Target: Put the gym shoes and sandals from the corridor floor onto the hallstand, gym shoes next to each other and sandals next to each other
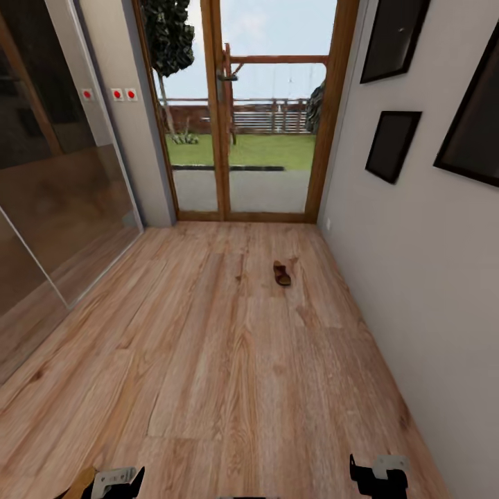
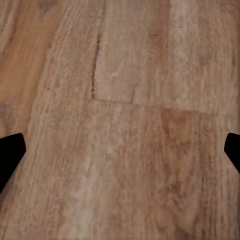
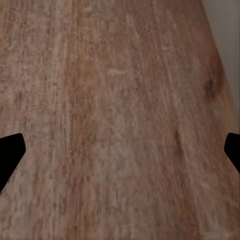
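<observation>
One dark-brown sandal [image 1: 281,274] lying flat on the corridor floor [image 1: 208,360], far ahead toward the glass door [image 1: 242,104] at the floor's far edge, nearer the right wall [image 1: 416,277] than the mirrored panels [image 1: 55,194] along the left edge. Left gripper [image 2: 120,155] and right gripper [image 3: 120,155] both spread wide above bare planks, holding nothing, fingertips just peeking at the frame sides.
</observation>
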{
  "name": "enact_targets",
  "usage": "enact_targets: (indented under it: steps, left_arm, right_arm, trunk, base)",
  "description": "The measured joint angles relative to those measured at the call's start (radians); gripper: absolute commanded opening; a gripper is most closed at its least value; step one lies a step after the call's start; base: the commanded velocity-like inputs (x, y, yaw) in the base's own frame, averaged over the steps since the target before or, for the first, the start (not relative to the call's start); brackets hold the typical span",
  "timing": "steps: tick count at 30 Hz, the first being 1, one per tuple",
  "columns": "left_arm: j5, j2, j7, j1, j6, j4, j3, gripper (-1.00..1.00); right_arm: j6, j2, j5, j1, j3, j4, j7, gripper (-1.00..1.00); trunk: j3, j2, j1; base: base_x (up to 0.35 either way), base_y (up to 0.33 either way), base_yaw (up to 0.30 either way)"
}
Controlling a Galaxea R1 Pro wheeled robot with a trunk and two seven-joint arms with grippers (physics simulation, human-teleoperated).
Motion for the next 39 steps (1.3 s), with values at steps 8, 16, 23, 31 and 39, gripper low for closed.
enact_targets:
  steps: [8,16,23,31,39]
  left_arm:
    - [0.0,0.001,0.0,0.0,0.0,0.0,0.0,1.0]
    - [0.0,0.001,0.0,0.0,0.0,0.0,0.0,1.0]
    - [0.0,0.001,0.0,0.0,0.0,0.0,0.0,1.0]
    - [0.0,0.001,0.0,0.0,0.0,0.0,0.0,1.0]
    - [0.0,0.001,0.0,0.0,0.0,0.0,0.0,1.0]
  right_arm:
    - [-0.001,0.001,0.0,0.0,0.0,0.0,0.0,1.0]
    - [-0.001,0.002,0.0,0.0,0.0,0.0,0.0,1.0]
    - [-0.001,0.002,0.0,0.0,0.0,0.0,0.0,1.0]
    - [-0.001,0.002,0.0,0.0,0.0,0.0,0.0,1.0]
    - [-0.001,0.002,0.0,0.0,0.0,0.0,0.0,1.0]
  trunk:
    - [0.0,0.0,0.0]
    - [0.0,0.0,0.0]
    - [0.0,0.0,0.0]
    - [0.0,0.0,0.0]
    - [0.0,0.0,0.0]
  base:
    - [0.336,-0.03,0.0]
    - [0.34,-0.003,0.0]
    - [0.34,0.0,0.0]
    - [0.34,0.0,0.0]
    - [0.34,0.0,0.0]
